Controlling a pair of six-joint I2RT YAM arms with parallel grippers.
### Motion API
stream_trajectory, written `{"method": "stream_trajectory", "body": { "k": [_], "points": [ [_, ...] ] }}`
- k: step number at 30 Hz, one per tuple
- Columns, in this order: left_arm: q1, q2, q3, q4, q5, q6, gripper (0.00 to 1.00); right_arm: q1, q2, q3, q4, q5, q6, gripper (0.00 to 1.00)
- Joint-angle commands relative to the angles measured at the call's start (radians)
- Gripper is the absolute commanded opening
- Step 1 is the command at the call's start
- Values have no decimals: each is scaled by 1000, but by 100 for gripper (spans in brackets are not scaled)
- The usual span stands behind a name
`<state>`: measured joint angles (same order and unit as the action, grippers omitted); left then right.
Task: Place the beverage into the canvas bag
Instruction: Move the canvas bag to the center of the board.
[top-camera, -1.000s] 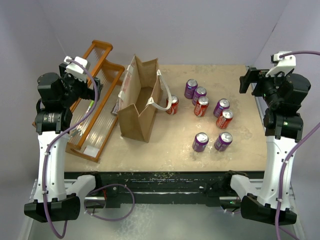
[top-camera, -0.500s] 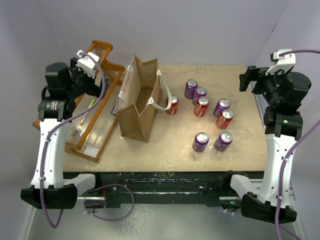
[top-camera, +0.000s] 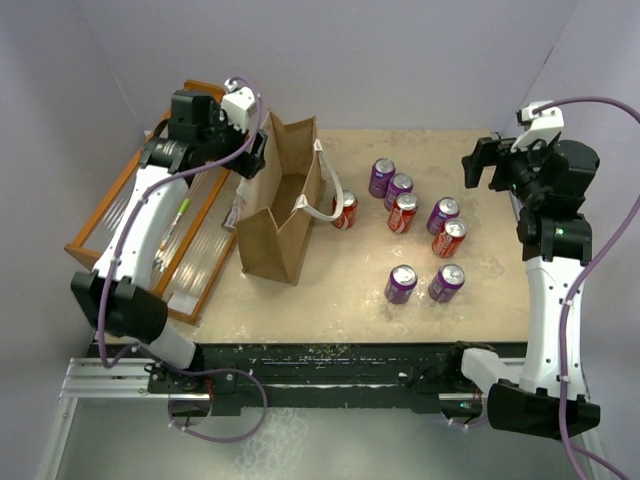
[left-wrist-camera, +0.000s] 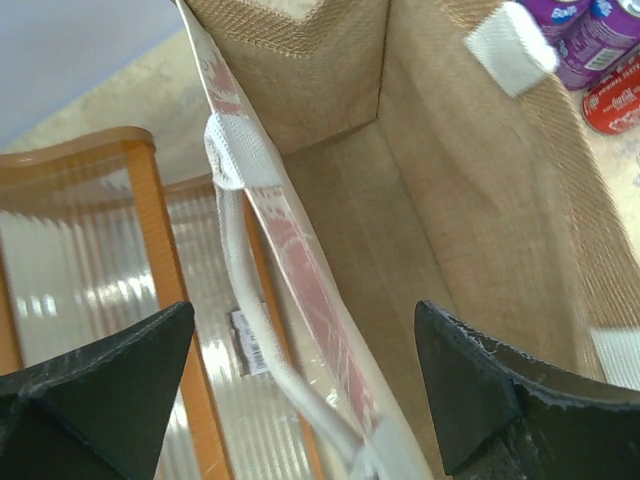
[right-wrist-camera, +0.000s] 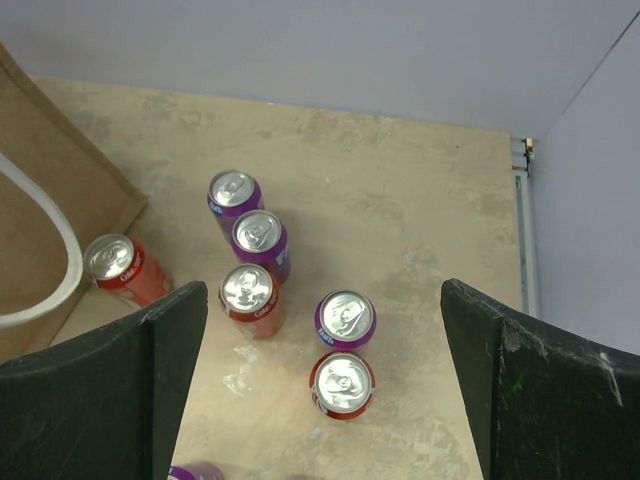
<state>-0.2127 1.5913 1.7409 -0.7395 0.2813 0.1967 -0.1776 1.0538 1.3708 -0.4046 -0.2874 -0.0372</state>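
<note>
The canvas bag (top-camera: 283, 205) is standing up tall on the left part of the table (top-camera: 330, 305). Its top is gaping open. Just beside it on the left, an orange rack (top-camera: 120, 215) is lying at the table's edge.

The left hand (top-camera: 250, 152) is hovering over the bag's left top edge. Its two fingers are spread wide apart and are holding nothing. In the left wrist view, the bag's left wall and a white handle (left-wrist-camera: 235, 215) are sitting in the gap between the fingers (left-wrist-camera: 110, 375). I cannot tell if the hand is touching the bag.

The soda cans (top-camera: 401, 283) are all standing up on the table, to the right of the bag. One red can (top-camera: 345, 210) is standing just beside the bag's right wall, under the other white handle. The rest are standing farther right in a loose bunch. Two purple ones are at the back and two more purple ones are nearest the arms. None of them is touching a hand.

The right hand (top-camera: 480, 162) is hanging high in the air over the right part of the table, well apart from the cans. Its fingers are spread wide apart too, and nothing is between them. In the right wrist view, some of the cans are showing far below the fingers (right-wrist-camera: 110, 390).
</note>
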Motion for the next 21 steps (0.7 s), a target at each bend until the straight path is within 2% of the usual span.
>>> {"method": "stream_trajectory", "body": {
  "k": [1,5,7,9,13,14,18,21],
  "points": [
    [-9,106,130,-77,-14,-134,89,15,-27,-22,49,-20,-23,100],
    [-11,162,156,-87,-21,-172,77,19,-33,-38,49,-28,-25,100],
    [-11,157,147,-84,5,-180,66,21,-34,-44,46,-29,-36,100],
    [-11,142,121,-80,46,-185,53,26,-38,-55,45,-26,-52,100],
    [-13,110,47,-76,103,-195,19,38,-44,-90,46,-27,-75,100],
    [-12,97,26,-76,115,-200,15,41,-47,-98,46,-31,-80,100],
    [-14,22,-56,-76,176,-234,3,67,-49,-127,34,-35,-118,100],
    [-14,-37,-135,-79,253,-265,0,106,-44,-139,28,-35,-165,100]
  ]
}}
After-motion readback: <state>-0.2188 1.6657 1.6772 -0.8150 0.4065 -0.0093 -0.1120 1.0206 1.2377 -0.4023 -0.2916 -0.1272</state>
